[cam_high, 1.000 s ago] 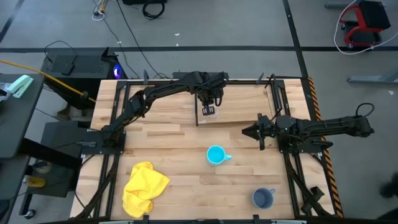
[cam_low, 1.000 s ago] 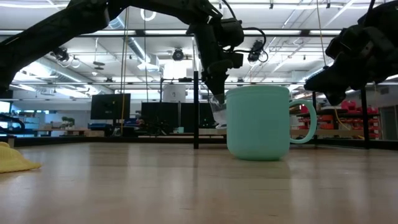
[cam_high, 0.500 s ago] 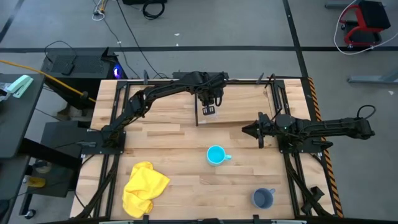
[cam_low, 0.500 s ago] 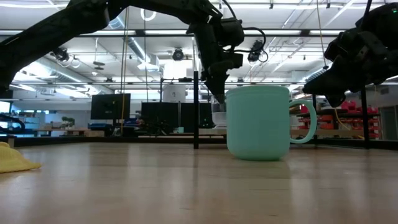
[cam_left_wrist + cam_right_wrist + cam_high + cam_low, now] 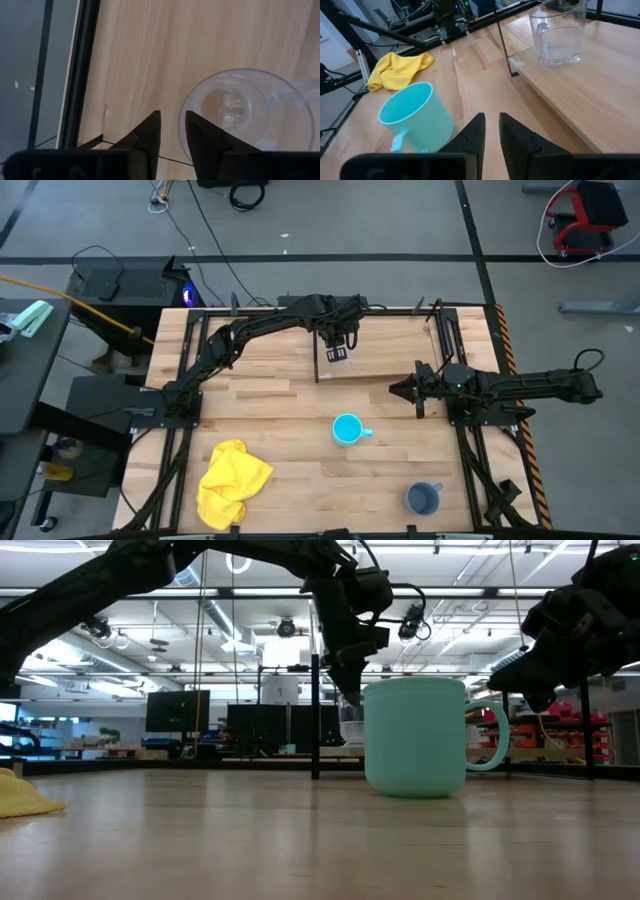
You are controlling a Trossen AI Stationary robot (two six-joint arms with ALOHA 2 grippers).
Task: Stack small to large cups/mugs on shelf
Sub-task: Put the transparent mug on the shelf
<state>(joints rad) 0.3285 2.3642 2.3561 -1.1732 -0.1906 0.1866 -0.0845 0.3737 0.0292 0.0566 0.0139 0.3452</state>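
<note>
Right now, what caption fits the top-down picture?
Left end effector over the clear cup on the shelf; cyan mug waits mid-table.

**Non-task items**

Yellow cloth (image 5: 233, 482) is seen crumpled on the plank tabletop (image 5: 270, 410) near its near-left corner. A red chair base (image 5: 585, 218) and black cables (image 5: 215, 220) are seen on the far floor.
</note>
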